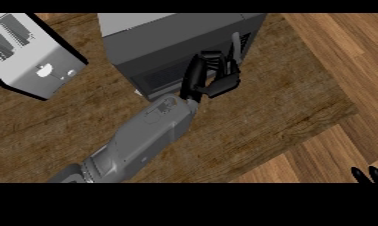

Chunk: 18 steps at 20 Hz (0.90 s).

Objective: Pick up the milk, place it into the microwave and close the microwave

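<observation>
Left hand [214, 77], frame centre, curled, grasping nothing, against dark grey boxy microwave door [156, 72]: push squarely beside its pale bar handle [236, 44] until flush.

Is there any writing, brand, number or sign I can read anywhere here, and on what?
No text can be read.
The microwave shows no lettering on its top or front.
The toaster has a knob on its face, but any marks beside it are too small to read.
</observation>
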Each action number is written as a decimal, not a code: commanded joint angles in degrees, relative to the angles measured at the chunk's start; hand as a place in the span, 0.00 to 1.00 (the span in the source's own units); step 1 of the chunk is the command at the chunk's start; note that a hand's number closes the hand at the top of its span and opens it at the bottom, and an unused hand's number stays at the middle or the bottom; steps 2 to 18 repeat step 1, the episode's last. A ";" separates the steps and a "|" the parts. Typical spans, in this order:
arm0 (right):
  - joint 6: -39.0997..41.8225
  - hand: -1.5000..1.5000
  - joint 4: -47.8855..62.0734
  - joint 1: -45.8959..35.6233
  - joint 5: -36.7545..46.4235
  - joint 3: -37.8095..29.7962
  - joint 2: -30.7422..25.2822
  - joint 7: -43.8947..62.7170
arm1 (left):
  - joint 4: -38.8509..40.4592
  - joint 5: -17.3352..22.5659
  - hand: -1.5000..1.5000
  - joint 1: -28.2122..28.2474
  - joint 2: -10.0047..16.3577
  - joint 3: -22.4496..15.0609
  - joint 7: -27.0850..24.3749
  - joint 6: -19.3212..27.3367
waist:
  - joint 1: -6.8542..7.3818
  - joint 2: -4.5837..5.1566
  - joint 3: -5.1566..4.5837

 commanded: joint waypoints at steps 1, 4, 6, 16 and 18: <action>1.48 0.00 -0.92 0.84 -1.05 -0.31 -1.07 -0.02 | 2.60 0.96 1.00 -4.79 0.01 1.43 -0.48 -1.11 | -0.51 0.32 -0.09; 1.48 0.00 -0.92 0.84 -1.05 -0.31 -1.07 -0.02 | 2.60 0.96 1.00 -4.79 0.01 1.43 -0.48 -1.11 | -0.51 0.32 -0.09; 1.48 0.00 -0.92 0.84 -1.05 -0.31 -1.07 -0.02 | 2.60 0.96 1.00 -4.79 0.01 1.43 -0.48 -1.11 | -0.51 0.32 -0.09; 1.48 0.00 -0.92 0.84 -1.05 -0.31 -1.07 -0.02 | 2.60 0.96 1.00 -4.79 0.01 1.43 -0.48 -1.11 | -0.51 0.32 -0.09; 1.48 0.00 -0.92 0.84 -1.05 -0.31 -1.07 -0.02 | 2.60 0.96 1.00 -4.79 0.01 1.43 -0.48 -1.11 | -0.51 0.32 -0.09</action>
